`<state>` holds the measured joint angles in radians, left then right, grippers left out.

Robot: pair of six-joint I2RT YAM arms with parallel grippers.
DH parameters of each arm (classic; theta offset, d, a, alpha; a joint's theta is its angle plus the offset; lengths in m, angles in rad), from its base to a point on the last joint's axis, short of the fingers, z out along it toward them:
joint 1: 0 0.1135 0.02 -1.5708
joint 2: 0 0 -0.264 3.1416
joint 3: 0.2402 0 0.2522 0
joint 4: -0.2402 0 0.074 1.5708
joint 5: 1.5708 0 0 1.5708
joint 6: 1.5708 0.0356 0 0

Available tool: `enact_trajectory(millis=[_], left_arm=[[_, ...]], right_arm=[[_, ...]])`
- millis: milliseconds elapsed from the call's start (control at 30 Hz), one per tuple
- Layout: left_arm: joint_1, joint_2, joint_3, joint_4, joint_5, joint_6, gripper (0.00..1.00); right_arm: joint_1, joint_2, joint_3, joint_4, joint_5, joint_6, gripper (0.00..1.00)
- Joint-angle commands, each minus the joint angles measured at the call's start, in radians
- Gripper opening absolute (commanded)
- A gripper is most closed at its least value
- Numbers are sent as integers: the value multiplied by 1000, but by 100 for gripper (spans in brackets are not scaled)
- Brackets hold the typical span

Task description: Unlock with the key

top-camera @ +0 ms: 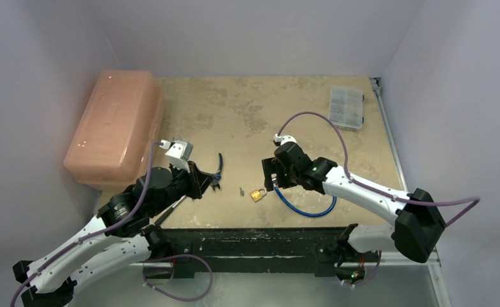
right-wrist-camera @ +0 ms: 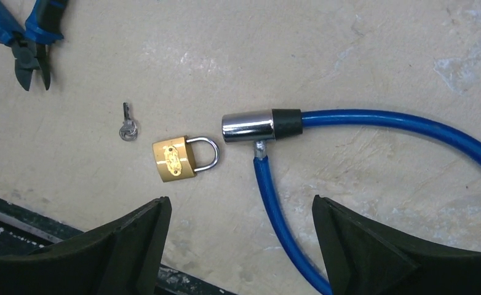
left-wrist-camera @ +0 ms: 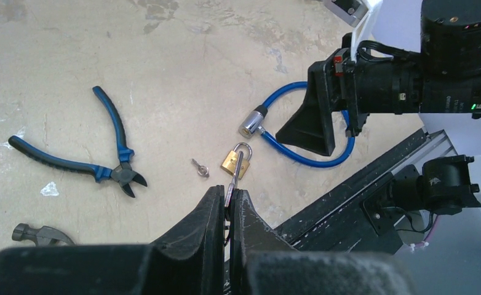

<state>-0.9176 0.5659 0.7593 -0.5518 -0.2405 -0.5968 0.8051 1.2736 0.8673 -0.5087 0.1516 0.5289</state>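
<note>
**Tiny key lies loose beside the padlock, with 2 grippers close by**

In the right wrist view, the key point(right-wrist-camera: 127, 126) lies flat and untouched on the table point(right-wrist-camera: 349, 49). It is just beside the brass padlock point(right-wrist-camera: 175, 160), at the padlock's 9 o'clock. The padlock's shackle is closed. A blue cable lock point(right-wrist-camera: 373, 123) sits at the padlock's 3 o'clock, its chrome head near the shackle but not touching it. The right gripper point(right-wrist-camera: 241, 246) hovers over them with fingers spread wide, holding nothing. The left gripper point(left-wrist-camera: 227, 212) has its fingers pressed together. A thin dark sliver point(left-wrist-camera: 235, 181) shows at the tips, and I cannot tell what it is.

Likely trouble: the key is thin and flat, so broad fingertips may skid it away or knock the padlock. The padlock is not held down and could twist when a key is pushed in. In the top view the 2 grippers flank the padlock closely, so they could collide.

Room to move: the black rail point(right-wrist-camera: 16, 215) at the table's near edge runs close at 6 o'clock. Blue pliers point(right-wrist-camera: 32, 37) lie at 10 o'clock. The most open tabletop lies toward 12 o'clock.
</note>
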Motion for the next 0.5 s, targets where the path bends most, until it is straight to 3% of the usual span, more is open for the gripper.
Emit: enact_trajectory(millis=[0, 467], left_arm=[[-1, -24, 29, 6, 10, 41, 0], [-1, -28, 22, 19, 37, 45, 0]], right_arm=[[33, 47, 2, 83, 98, -41, 92], [40, 229, -2, 114, 153, -56, 59]])
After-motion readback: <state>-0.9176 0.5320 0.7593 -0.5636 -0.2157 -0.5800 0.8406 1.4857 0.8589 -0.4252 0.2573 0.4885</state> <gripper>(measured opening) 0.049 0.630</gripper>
